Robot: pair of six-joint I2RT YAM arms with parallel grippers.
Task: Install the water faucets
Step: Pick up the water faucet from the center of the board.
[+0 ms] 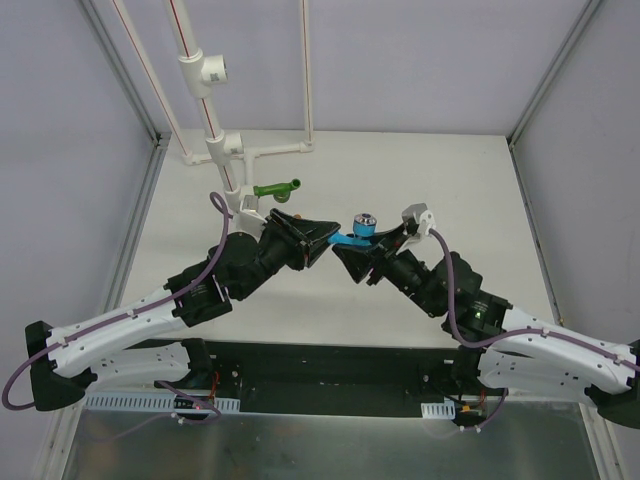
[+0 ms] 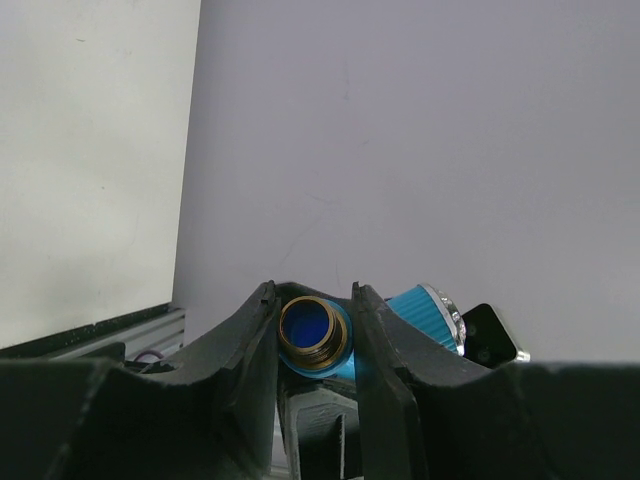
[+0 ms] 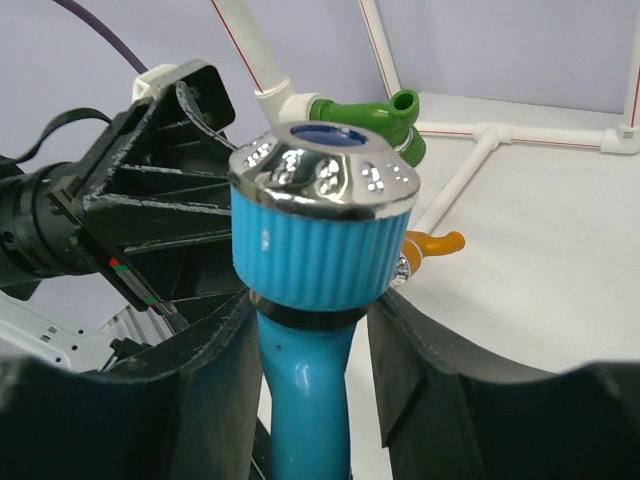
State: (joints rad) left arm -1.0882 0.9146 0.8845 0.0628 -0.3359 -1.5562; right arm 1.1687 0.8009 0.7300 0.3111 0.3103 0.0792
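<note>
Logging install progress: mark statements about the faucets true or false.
1. The left end effector grips the light blue plastic faucet by its threaded end. True.
2. The green plastic faucet lies loose, uninstalled. False: it sticks out of a white pipe tee fitting.
3. The right end effector holds the orange plastic faucet. False: the blue one stands between its fingers; the orange one sits beyond it.
4. The blue faucet's ribbed knob has a chrome cap. True.

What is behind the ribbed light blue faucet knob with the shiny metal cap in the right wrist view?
A green plastic faucet on a white pipe fitting, and an orange spout lower down. The blue faucet covers the orange one's body.
</note>
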